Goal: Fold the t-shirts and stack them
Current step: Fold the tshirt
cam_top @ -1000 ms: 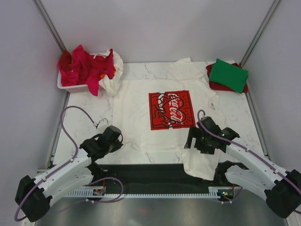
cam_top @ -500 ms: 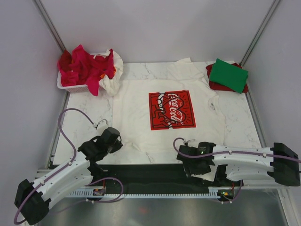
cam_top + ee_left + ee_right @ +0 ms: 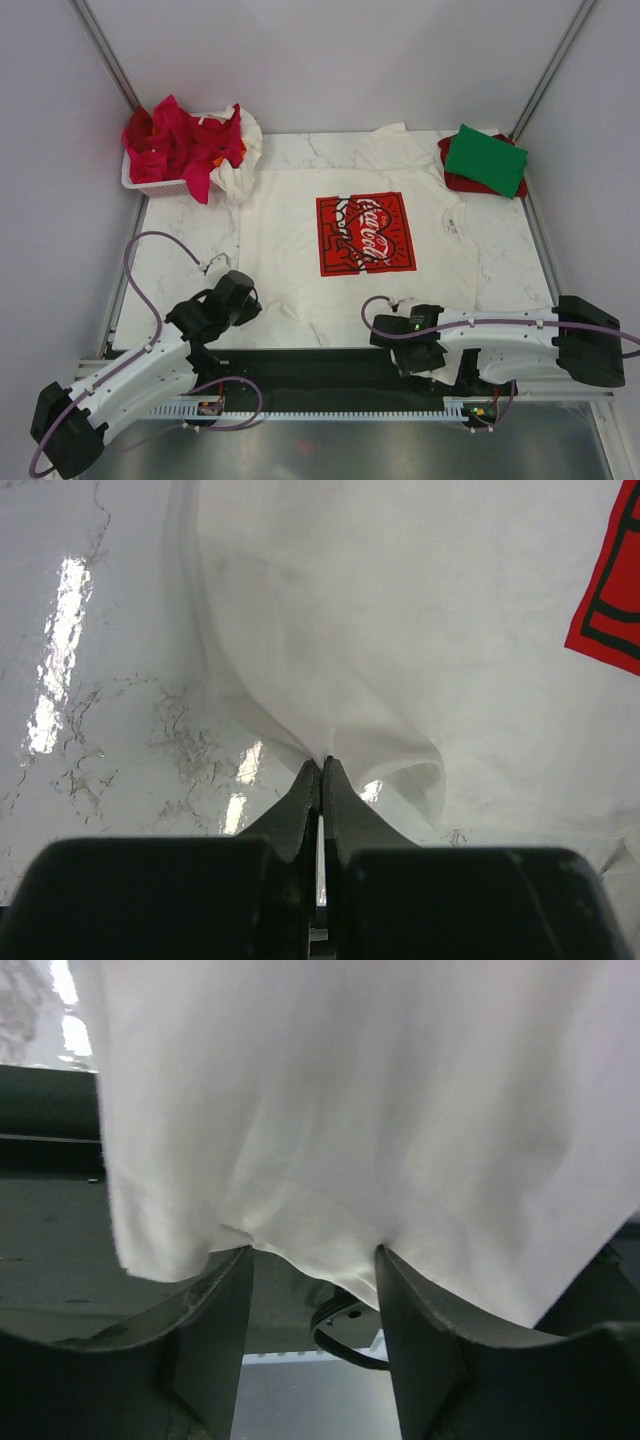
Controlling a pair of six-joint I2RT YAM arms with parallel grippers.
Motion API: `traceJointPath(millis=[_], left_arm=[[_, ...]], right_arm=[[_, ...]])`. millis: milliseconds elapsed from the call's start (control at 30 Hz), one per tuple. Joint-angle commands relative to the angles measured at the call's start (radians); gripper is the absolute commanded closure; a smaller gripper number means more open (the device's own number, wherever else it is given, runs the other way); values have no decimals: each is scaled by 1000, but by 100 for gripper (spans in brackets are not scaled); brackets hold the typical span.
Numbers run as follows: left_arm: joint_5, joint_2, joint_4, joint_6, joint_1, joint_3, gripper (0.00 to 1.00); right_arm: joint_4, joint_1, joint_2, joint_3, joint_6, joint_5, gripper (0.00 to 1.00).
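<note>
The large white t-shirt (image 3: pixel 290 230) with the red Coca-Cola print (image 3: pixel 365 232) lies spread flat on the marble table. My left gripper (image 3: pixel 244 297) is shut on a pinch of its lower left hem, and the cloth (image 3: pixel 330 630) rises into a fold at the fingertips (image 3: pixel 322 764). My right gripper (image 3: pixel 400 347) lies low at the table's front edge, jaws half open and closing. The shirt's hanging hem (image 3: pixel 350 1110) drapes just in front of the open gripper (image 3: pixel 312 1252). A folded green shirt (image 3: pixel 486 160) lies on a red one (image 3: pixel 452 181) at the back right.
A white basket (image 3: pixel 152 185) at the back left holds crumpled red shirts (image 3: pixel 180 140) and a white one (image 3: pixel 238 165). A dark rail (image 3: pixel 300 370) runs along the front edge. Grey walls close in on both sides.
My right arm dropped from the shirt's lower right corner to the front edge, now lying nearly level. The overhanging hem is mostly hidden behind it. The left gripper barely moved.
</note>
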Motion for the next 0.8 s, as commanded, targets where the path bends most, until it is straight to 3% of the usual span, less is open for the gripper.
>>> traceJointPath(millis=[0, 33, 100, 133, 233, 767], left_arm=[[-10, 0, 36, 30, 3, -4, 98], [-13, 0, 36, 30, 5, -7, 98], [-11, -2, 36, 30, 5, -10, 98], [-10, -2, 38, 28, 5, -13, 98], [-8, -6, 38, 30, 5, -16, 98], [119, -86, 9, 111, 6, 90, 98]], right_arm=[[105, 0, 27, -8, -4, 110, 42], [109, 0, 31, -12, -7, 99, 54], [123, 0, 34, -25, -13, 90, 67], [125, 0, 33, -26, -16, 87, 79], [126, 2, 28, -26, -21, 82, 98], [-197, 2, -96, 282, 40, 316, 100]])
